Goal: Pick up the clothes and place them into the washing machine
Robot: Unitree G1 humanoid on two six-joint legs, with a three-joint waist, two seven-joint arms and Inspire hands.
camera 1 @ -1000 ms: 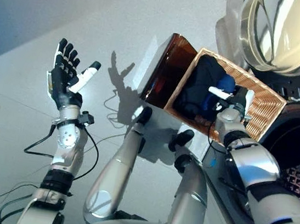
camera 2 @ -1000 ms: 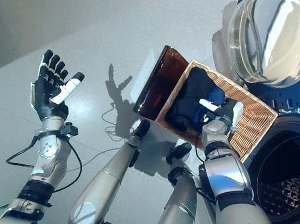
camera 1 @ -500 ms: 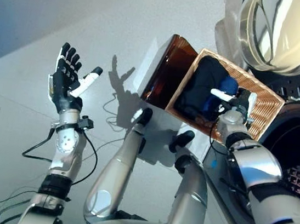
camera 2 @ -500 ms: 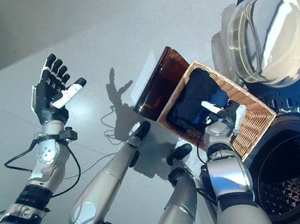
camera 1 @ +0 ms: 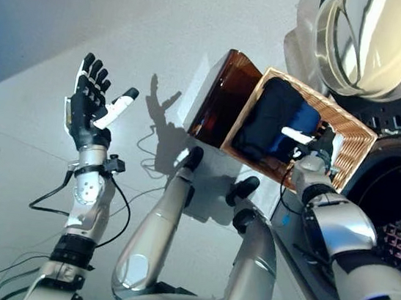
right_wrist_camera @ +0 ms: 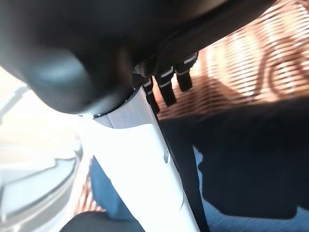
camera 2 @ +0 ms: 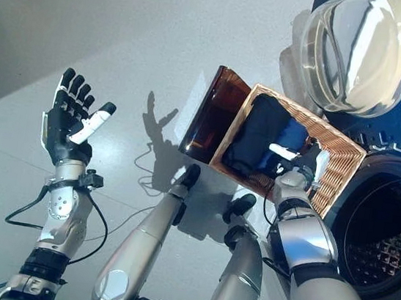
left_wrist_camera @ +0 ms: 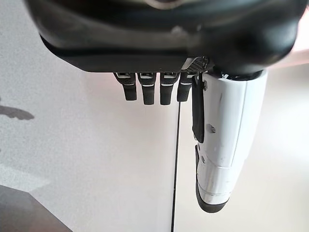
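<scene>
One woven wicker laundry basket (camera 1: 355, 144) stands on the grey floor (camera 2: 162, 49), and it holds two garments: a dark navy, almost black cloth (camera 1: 267, 118) filling its near part and a brighter blue cloth (camera 2: 289, 136) beside it. A brown translucent panel (camera 2: 209, 114) leans against the basket's outer side. One front-loading washing machine stands just beside the basket, its round glass door (camera 2: 361, 53) swung wide and its dark perforated drum (camera 2: 380, 244) exposed.

The right hand (camera 2: 304, 160) hangs over the basket above the clothes; its wrist view shows straight fingers (right_wrist_camera: 169, 87) and white-covered thumb close over the dark cloth and wicker wall, grasping nothing.

The left hand (camera 1: 87, 109) is raised well apart over bare floor, palm inward, fingers spread and released. Its wrist view shows only floor past the fingertips, whereas the head views show the basket and machine.
</scene>
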